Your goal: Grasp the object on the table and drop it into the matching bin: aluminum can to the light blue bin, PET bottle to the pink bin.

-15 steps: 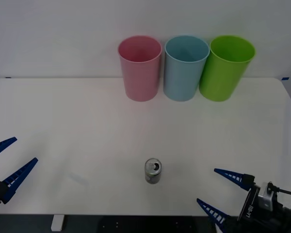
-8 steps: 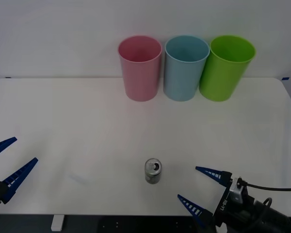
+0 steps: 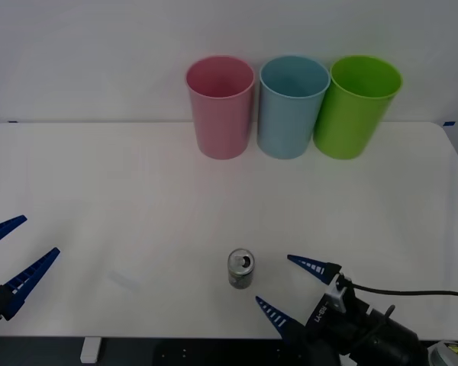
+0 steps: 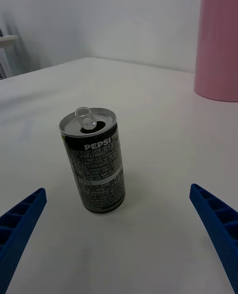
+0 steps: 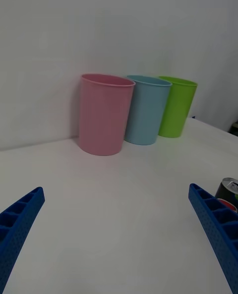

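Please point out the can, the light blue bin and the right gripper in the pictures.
can (image 4: 94,167): right wrist view, on its printed side.
light blue bin (image 3: 288,114): front view, on its outer wall.
right gripper (image 3: 286,284): front view, midway between its open fingertips.

a lime green bin (image 3: 357,104) stands upright at the table's far edge, rightmost of the row there.

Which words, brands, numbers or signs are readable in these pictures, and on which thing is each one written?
"PEPSI": white letters below the rim of the can.
Small print lower on the can: too small to read.
White lettering on the right gripper body, front view: too blurred to read.
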You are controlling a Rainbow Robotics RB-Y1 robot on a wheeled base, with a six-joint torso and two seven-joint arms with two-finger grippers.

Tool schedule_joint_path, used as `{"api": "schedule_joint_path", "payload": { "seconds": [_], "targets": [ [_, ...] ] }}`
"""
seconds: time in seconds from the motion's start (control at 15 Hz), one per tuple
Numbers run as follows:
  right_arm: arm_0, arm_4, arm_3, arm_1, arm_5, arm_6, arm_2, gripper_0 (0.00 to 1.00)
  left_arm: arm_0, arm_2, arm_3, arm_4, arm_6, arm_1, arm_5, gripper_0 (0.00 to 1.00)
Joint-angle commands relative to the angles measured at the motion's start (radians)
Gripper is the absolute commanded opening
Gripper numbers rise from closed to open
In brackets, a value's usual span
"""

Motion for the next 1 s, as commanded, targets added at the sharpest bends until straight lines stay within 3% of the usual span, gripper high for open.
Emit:
{"api": "schedule_joint_path", "payload": {
  "seconds": [0.07, 1.0],
  "targets": [
    [-0.026, 0.000, -0.001, 0.004, 0.052, 0.002, 0.041, 1.00, 0.000, 0.000, 0.000, 0.000, 0.000, 0.000, 0.000, 1.00],
    [-0.136, 0.024, 0.000, 0.030, 0.351, -0.009, 0.237, 1.00, 0.000, 0.000, 0.000, 0.000, 0.000, 0.000, 0.000, 1.00]
  ]
}}
